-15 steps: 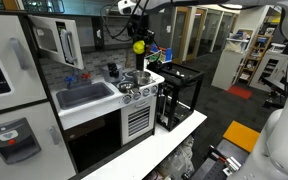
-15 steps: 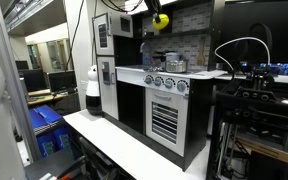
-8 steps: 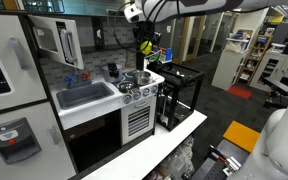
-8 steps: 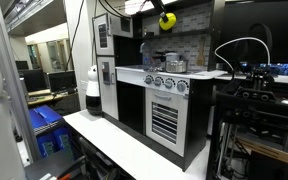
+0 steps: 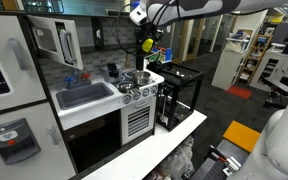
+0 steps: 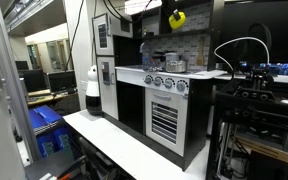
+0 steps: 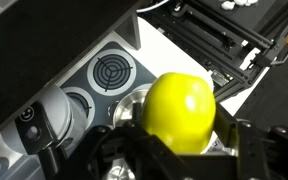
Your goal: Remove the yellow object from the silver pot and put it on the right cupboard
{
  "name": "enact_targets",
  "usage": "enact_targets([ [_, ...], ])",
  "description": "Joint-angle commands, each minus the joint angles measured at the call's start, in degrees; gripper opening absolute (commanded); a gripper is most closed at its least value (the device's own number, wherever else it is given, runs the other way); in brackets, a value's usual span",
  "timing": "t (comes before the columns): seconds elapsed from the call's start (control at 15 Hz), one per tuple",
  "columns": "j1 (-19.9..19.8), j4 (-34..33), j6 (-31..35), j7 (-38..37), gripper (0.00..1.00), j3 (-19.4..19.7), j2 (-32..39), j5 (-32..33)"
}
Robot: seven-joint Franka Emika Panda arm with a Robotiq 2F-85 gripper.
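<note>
my gripper (image 7: 177,138) is clamped on the yellow object (image 7: 180,108) and holds it high in the air. in an exterior view the silver pot (image 5: 136,76) sits on the stove at 6 o'clock from it. the ball looks light, smooth and rounded, likely slippery. i judge a hold across its widest middle safest, since an off-centre pinch could squirt it out.

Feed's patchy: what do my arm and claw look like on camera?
In an exterior view the arm is white, built of rounded, smooth segments. The claw is black and blocky; in the wrist view its fingers look dark and angular. Markings are too small to tell, but black cables show along the arm.
</note>
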State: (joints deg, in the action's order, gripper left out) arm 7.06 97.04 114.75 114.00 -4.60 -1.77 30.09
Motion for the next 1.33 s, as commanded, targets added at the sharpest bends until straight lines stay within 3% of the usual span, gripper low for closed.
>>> enact_targets([
  [0.0,-0.1,-0.6,2.1,8.1,0.43,-0.9,1.4,2.8],
  [0.4,0.8,0.6,6.1,12.7,0.43,-2.3,2.4,16.2],
  [0.73,0.8,1.7,13.4,4.1,0.43,-2.4,3.2,27.1],
  [1.27,0.5,1.8,15.6,-10.2,0.43,-1.9,4.8,37.3],
])
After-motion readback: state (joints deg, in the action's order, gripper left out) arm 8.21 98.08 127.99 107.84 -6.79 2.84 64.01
